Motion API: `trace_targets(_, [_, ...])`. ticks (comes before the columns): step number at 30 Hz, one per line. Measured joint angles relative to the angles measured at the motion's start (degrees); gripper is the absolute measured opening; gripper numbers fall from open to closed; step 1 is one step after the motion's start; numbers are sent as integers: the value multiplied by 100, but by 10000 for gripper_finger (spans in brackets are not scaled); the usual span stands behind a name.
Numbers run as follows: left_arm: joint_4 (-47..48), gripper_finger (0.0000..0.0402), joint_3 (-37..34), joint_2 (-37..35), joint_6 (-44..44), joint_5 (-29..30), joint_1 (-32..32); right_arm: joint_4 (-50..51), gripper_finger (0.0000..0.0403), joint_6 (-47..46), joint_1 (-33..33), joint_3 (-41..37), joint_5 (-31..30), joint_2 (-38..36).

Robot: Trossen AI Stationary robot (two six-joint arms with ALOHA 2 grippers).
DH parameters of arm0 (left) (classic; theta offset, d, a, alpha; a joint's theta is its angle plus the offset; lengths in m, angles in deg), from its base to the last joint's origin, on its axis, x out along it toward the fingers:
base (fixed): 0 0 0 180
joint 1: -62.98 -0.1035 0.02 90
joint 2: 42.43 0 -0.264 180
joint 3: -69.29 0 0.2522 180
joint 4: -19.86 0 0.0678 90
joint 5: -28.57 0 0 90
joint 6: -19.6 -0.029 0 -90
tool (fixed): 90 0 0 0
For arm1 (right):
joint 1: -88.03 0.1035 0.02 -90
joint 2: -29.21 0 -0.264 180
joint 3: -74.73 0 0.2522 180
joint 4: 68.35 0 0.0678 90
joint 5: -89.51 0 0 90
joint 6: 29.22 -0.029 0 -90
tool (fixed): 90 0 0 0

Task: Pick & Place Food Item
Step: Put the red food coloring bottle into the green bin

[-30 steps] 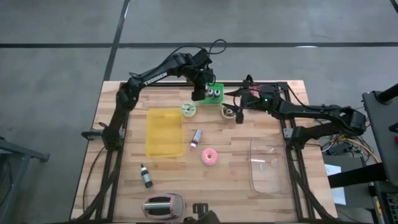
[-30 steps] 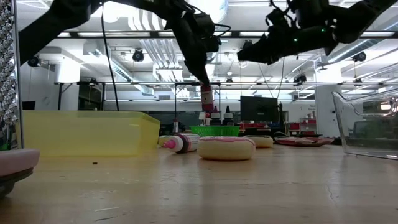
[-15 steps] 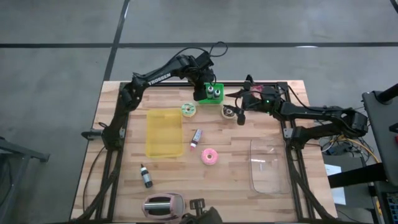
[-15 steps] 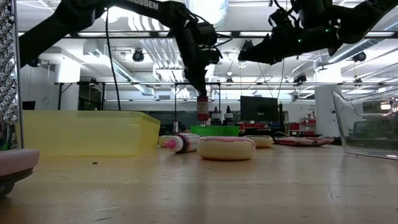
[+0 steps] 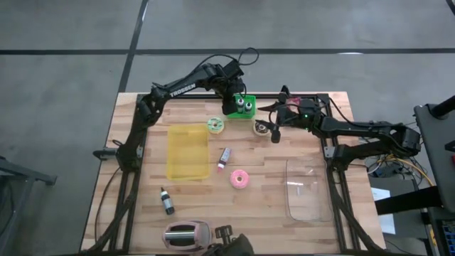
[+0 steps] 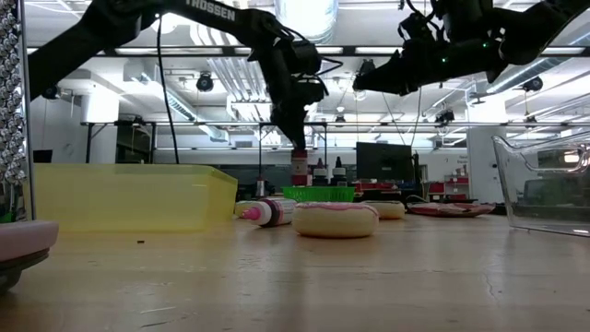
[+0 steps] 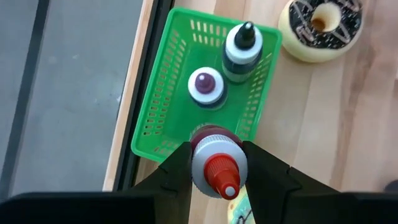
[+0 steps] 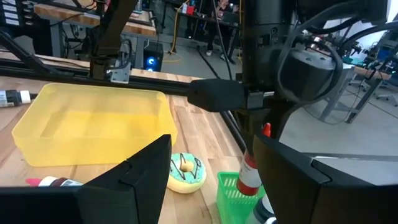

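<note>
we see the wooden counter (image 5: 298, 235) carrying everything, with both dark arms reaching in from its left and right sides. the biggest thing on it is the clear plastic bin (image 5: 307, 188) on the right side, and next the yellow bin (image 5: 188, 151) left of the middle, lying open side up. at the near edge stands a pink toaster (image 5: 188, 234).

at the far edge sits the small green basket (image 7: 163, 118), holding two upright bottles side by side: a black-capped bottle (image 7: 239, 50) and a purple-capped bottle (image 7: 207, 87). just beside the basket lies a chocolate donut (image 7: 320, 25); a green donut (image 5: 216, 125) lies on the other side, between the basket and the yellow bin. near the middle of the counter are a pink donut (image 5: 240, 178) and a bottle lying on its side (image 5: 224, 158), and a dark bottle (image 5: 167, 202) lies well apart toward the near left.

the left hand (image 7: 214, 163) is clamped on a red-capped bottle (image 7: 216, 167), one finger on each side, holding it upright in the air at the basket's left end, above the rim. the right hand (image 8: 211, 180) hangs near the chocolate donut with its fingers spread apart and nothing between them, facing the left arm and the bottle it holds.
</note>
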Motion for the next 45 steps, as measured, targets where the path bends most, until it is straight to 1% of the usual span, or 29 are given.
trace_targets(5, [-108,112,-53,0,145,-63,-16,-10,224,9,-2,0,0,0])
trace_targets(7, [-135,112,-91,0,188,-189,-41,-10,224,10,0,0,0,0])
trace_targets(10, [-247,112,-252,-2,229,-217,-66,-11,224,11,-1,0,0,0])
trace_targets(17, [-294,112,-377,-2,223,-357,-105,-13,224,11,-2,0,0,0])
trace_targets(21, [-301,112,-382,-2,216,-630,-135,-17,224,13,-7,0,0,0])
trace_targets(27, [-389,112,-387,28,205,-645,-167,-28,224,12,-7,0,-2,1])
trace_targets(41, [-572,112,-783,46,225,-651,-219,-48,224,11,-4,0,-4,2])
trace_targets(45, [-642,112,-835,48,185,-751,-219,-72,224,11,-2,2,-4,2])
